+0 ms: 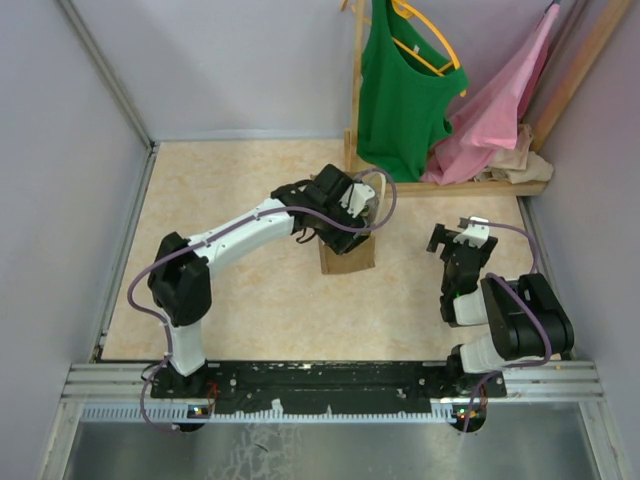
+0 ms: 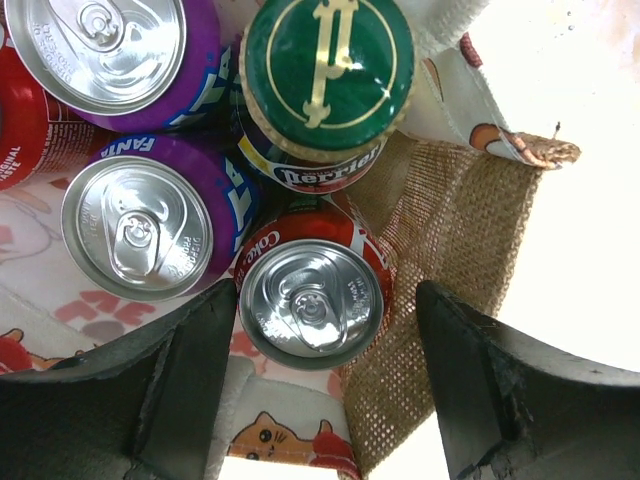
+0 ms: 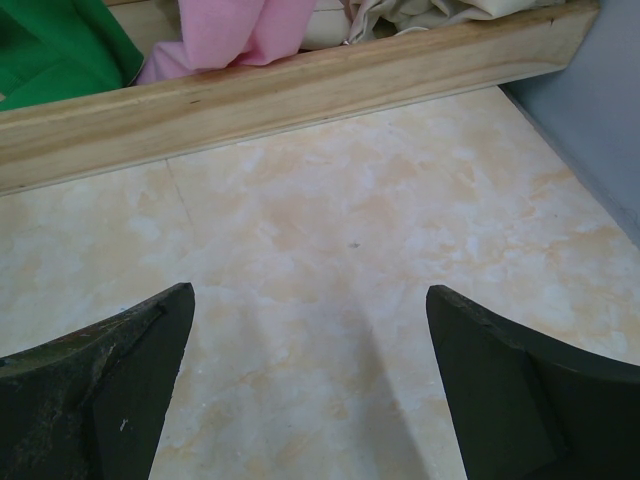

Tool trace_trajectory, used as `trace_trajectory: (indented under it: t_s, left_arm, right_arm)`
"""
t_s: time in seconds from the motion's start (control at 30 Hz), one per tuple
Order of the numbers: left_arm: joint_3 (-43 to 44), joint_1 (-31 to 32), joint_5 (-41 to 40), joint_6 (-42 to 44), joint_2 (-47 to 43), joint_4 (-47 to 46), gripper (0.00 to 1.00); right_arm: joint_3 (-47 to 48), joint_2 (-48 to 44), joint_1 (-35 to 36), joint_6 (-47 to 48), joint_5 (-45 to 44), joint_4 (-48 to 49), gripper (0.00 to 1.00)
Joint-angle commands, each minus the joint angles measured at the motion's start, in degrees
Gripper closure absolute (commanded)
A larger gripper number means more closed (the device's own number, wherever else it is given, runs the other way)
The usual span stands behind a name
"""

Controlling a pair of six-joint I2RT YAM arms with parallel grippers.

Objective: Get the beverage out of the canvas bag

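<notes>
The canvas bag (image 1: 347,256) stands upright mid-table, and its tan burlap wall (image 2: 440,230) has a cat-print lining. Inside it are several beverages: a red Coke can (image 2: 312,305), two purple Fanta cans (image 2: 140,230), a green-capped Perrier bottle (image 2: 328,75) and another red can (image 2: 20,130) at the left edge. My left gripper (image 2: 326,292) hangs open over the bag mouth, pointing down. The Coke can and the burlap wall lie between its fingers, and neither finger grips anything. In the top view this left gripper (image 1: 364,214) hides the bag's opening. My right gripper (image 3: 310,292) is open over bare table, to the right of the bag.
A wooden rack base (image 1: 450,187) runs along the back right, carrying a green top (image 1: 400,90) on a hanger and pink cloth (image 1: 495,110). Grey walls close in the table on the left, back and right. The right arm (image 1: 500,320) is folded near its base.
</notes>
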State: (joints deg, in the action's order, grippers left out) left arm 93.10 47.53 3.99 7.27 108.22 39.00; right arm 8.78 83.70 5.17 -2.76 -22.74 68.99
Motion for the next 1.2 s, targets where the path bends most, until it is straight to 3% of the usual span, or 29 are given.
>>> trace_trajectory:
  t_s: [0.0, 0.47, 1.17]
  left_arm:
    - [-0.4, 1.1, 1.2, -0.6, 3.8, 6.3, 0.21]
    - [1.0, -2.2, 4.2, 0.5, 5.5, 5.8, 0.29]
    - [-1.9, -3.9, 4.9, 0.9, 10.3, 5.8, 0.27]
  right_arm:
    - [1.1, -0.5, -0.4, -0.1, -0.2, 2.5, 0.01]
    - [1.1, -0.5, -0.3, -0.1, -0.3, 2.5, 0.01]
    - [1.1, -0.5, -0.3, -0.1, -0.3, 2.5, 0.01]
